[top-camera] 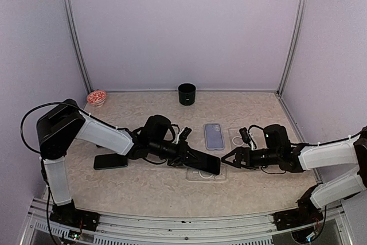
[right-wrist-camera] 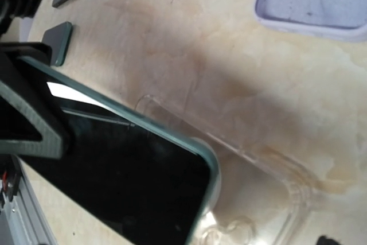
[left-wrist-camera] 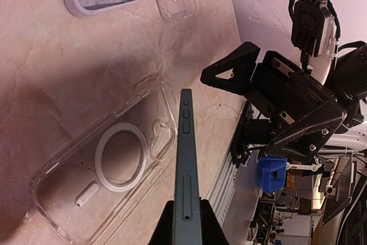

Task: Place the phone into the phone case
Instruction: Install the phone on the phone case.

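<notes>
The left gripper (top-camera: 184, 154) is clamped on the phone (top-camera: 204, 162), mid-frame. The case (left-wrist-camera: 97, 182) lies just under it, pointing the same way. The right gripper (top-camera: 232, 158) sits beside it, jaws apart.

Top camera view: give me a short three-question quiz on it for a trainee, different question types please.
1. True or false: the right gripper holds the phone.
2. Where is the phone? A. lying flat on the bare table; B. held above the clear case; C. fully seated in a case.
3. Fill in: the left gripper is ___ on the phone.
Key: 1 false (its jaws stand open, empty); 2 B; 3 shut.
</notes>
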